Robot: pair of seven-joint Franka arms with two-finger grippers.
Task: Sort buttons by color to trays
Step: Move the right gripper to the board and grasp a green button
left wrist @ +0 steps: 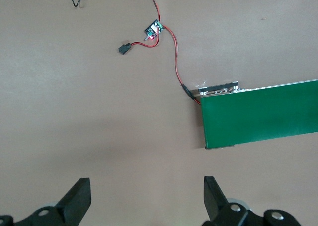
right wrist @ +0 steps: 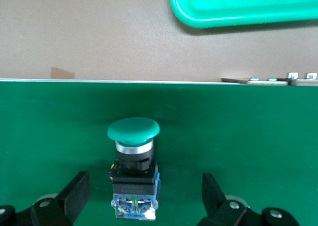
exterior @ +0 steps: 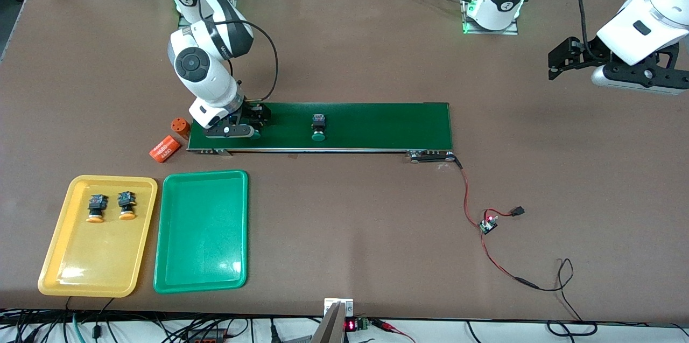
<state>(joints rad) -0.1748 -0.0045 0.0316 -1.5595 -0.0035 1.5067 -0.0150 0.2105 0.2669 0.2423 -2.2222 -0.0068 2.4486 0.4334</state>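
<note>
Two yellow-capped buttons [exterior: 96, 208] [exterior: 126, 205] lie in the yellow tray [exterior: 59, 257]. The green tray [exterior: 202, 273] beside it holds nothing; its corner shows in the right wrist view [right wrist: 238, 12]. One green-capped button [exterior: 318, 128] lies on the belt's middle. My right gripper [exterior: 257, 117] is low over the belt's end toward the right arm. It is open around a second green-capped button [right wrist: 133, 161], its fingers [right wrist: 77, 186] apart from it on both sides. My left gripper [exterior: 562, 57] hangs open and empty [left wrist: 146, 184] over bare table and waits.
The long dark-green conveyor belt [exterior: 377, 125] crosses the table's middle. Two orange cylinders [exterior: 180, 126] [exterior: 164, 149] lie off its end toward the right arm. A red-black cable with a small circuit board [exterior: 489, 223] trails from the belt's end toward the left arm.
</note>
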